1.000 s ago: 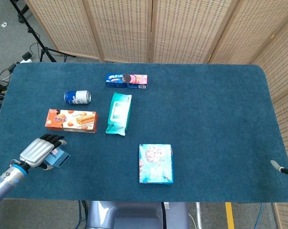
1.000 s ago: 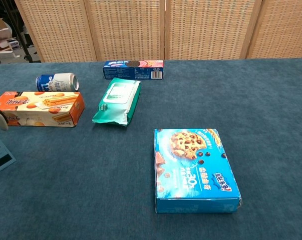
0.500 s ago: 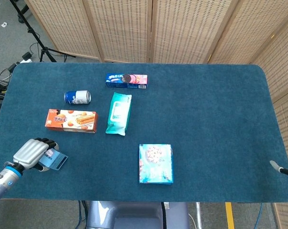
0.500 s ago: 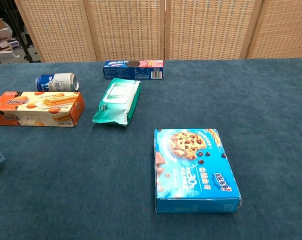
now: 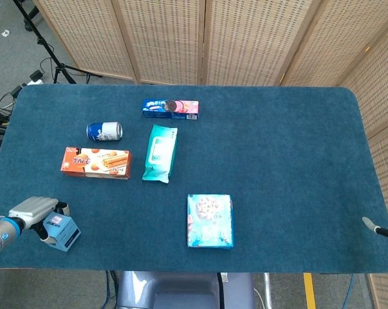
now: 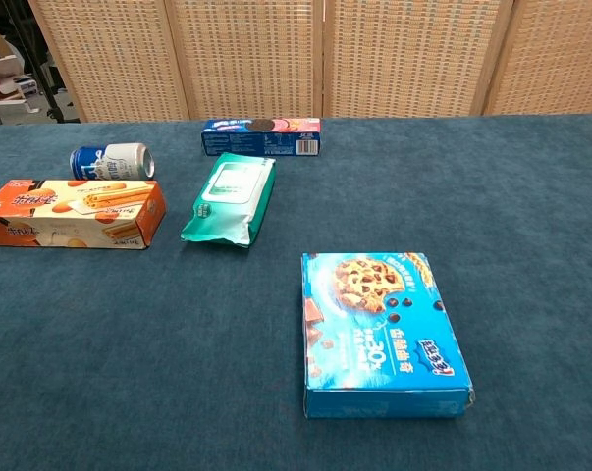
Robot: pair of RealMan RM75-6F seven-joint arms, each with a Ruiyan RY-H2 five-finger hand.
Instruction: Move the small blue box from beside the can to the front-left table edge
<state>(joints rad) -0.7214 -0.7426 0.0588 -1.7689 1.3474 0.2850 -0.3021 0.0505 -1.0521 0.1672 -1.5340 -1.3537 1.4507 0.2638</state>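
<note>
In the head view the small blue box (image 5: pixel 61 232) is at the front-left corner of the table, just inside the front edge. My left hand (image 5: pixel 30 210) is at its left side, fingers curled around the box and holding it. The blue and white can (image 5: pixel 104 131) lies on its side further back, also visible in the chest view as the can (image 6: pixel 111 160). Only a sliver of my right hand (image 5: pixel 375 226) shows past the table's right edge; its fingers are spread open. The chest view shows neither hand nor the box.
An orange biscuit box (image 5: pixel 95 163) lies behind the left hand. A teal wipes pack (image 5: pixel 160 152), a long cookie box (image 5: pixel 170 108) and a blue cookie box (image 5: pixel 210 221) lie around the middle. The blue table cloth (image 5: pixel 284 161) ends close in front of the small box.
My left hand has carried the small blue box leftward and toward the front edge, out of the chest view. The other objects have not moved.
</note>
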